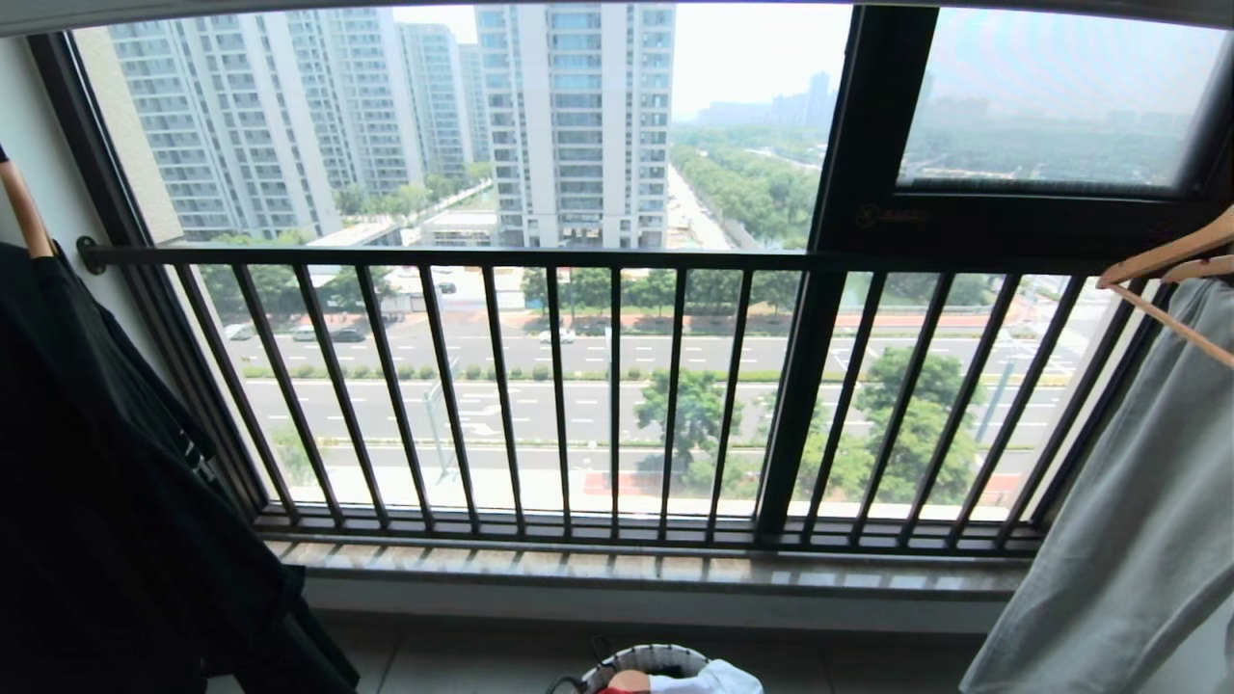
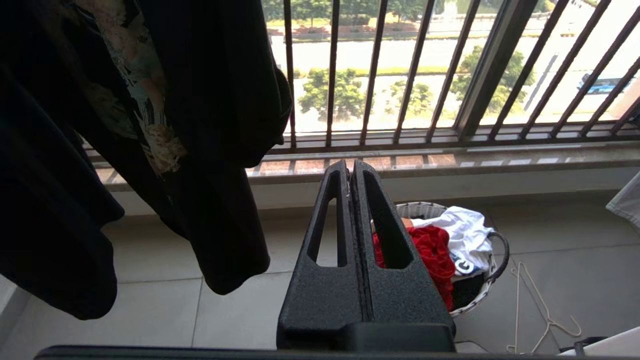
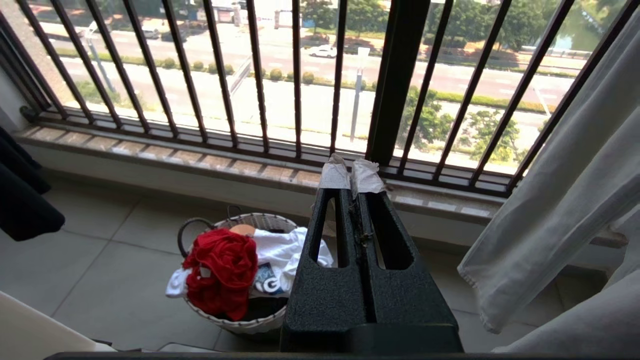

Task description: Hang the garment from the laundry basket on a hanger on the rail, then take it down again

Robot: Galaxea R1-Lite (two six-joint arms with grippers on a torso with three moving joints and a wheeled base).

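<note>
Both my left end effector (image 2: 349, 167) and right end effector (image 3: 351, 172) are closed tight and empty, held above the floor. The red shirt (image 3: 222, 270) lies crumpled in the basket (image 3: 250, 322) below the window railing (image 1: 617, 386). What seems to be the wire hanger (image 2: 542, 312) lies on the floor beside it.

One laundry basket (image 3: 240, 320), one red garment (image 3: 222, 270), one wire hanger (image 2: 542, 310) and two hanging shirts.

Ahead of me stands the dark barred window railing (image 1: 617, 386). A black T-shirt (image 1: 116, 482) hangs at my left, a grey garment (image 1: 1138, 520) at my right, and the laundry basket (image 1: 644, 665) sits low on the floor.
</note>
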